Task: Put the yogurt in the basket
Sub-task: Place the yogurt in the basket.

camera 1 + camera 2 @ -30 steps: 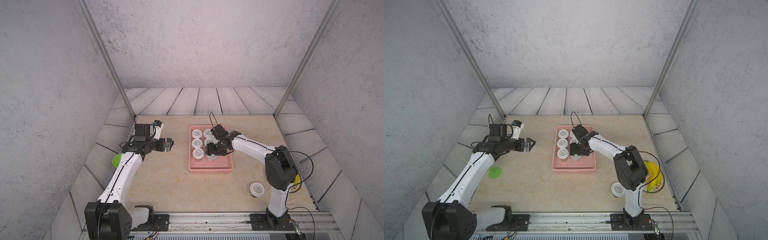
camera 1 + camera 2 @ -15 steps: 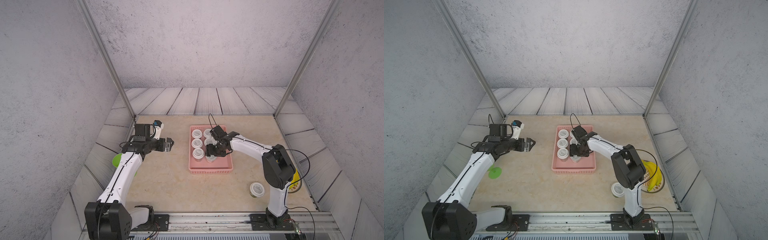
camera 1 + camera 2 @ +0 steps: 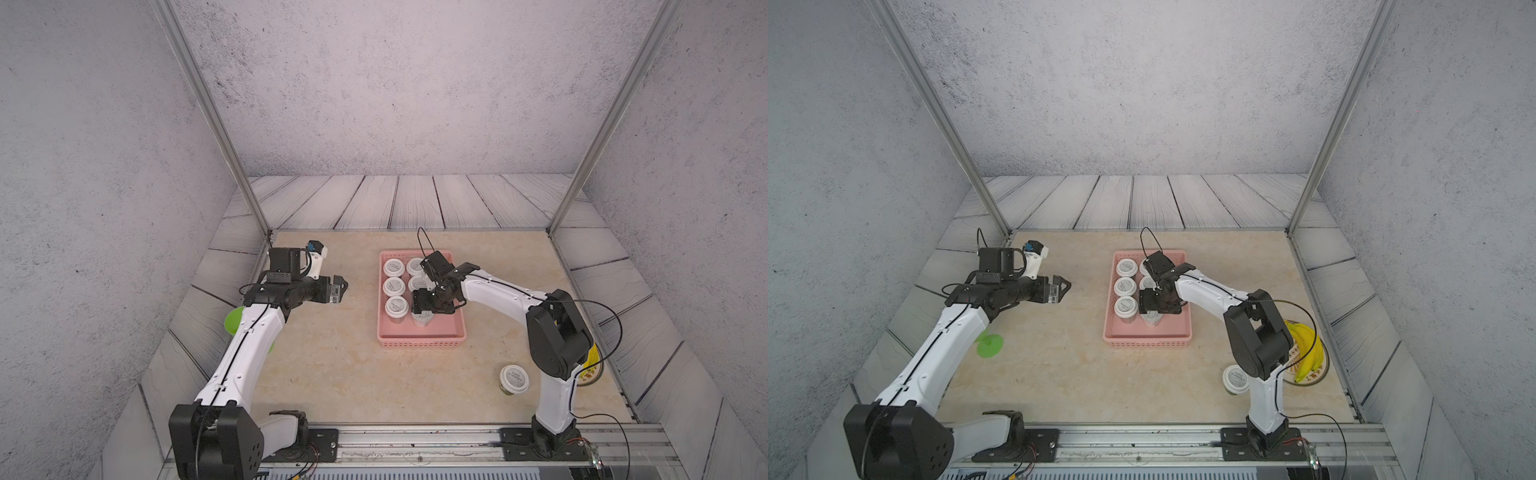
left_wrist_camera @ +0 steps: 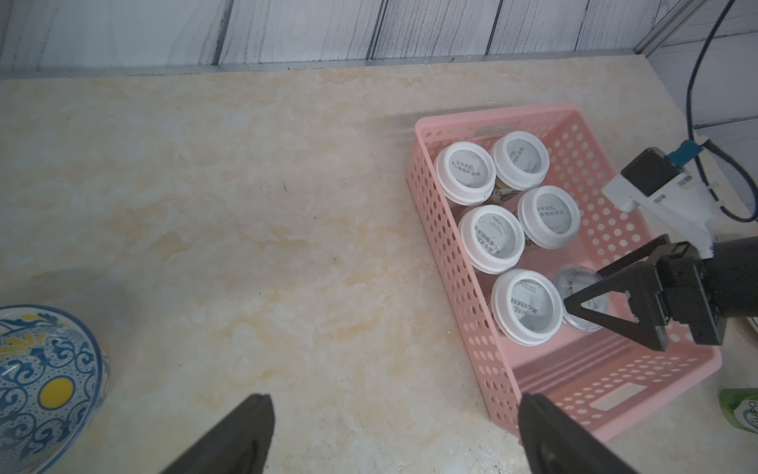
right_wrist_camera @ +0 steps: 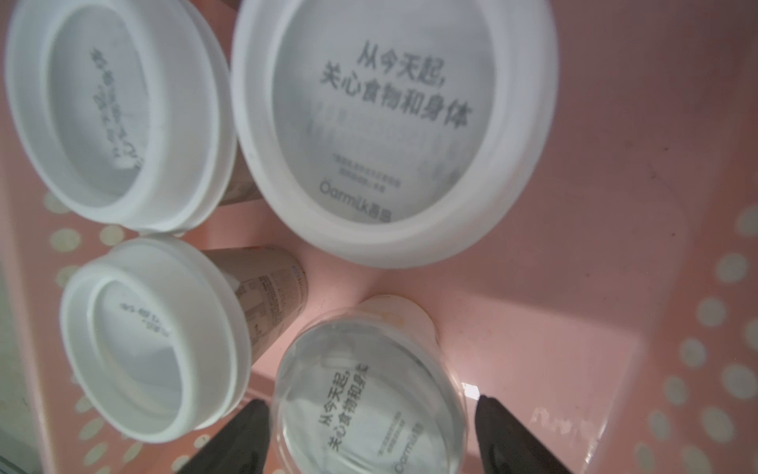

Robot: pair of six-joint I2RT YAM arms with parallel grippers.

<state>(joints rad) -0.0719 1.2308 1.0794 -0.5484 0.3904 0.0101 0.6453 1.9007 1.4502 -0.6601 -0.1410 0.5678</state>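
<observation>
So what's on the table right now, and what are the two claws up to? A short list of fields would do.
basket: pink, mid-table, holds six yogurt cups in two rows
right claw: inside the basket, open, fingers either side of the clear-topped cup
left claw: open, empty, above bare table
loose yogurt cup: upright on the table by the right arm's base
left to do: that one cup
other items: green cup, bananas

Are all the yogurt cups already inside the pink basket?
No, one yogurt cup stands on the table, outside the basket and well apart from it.
</observation>
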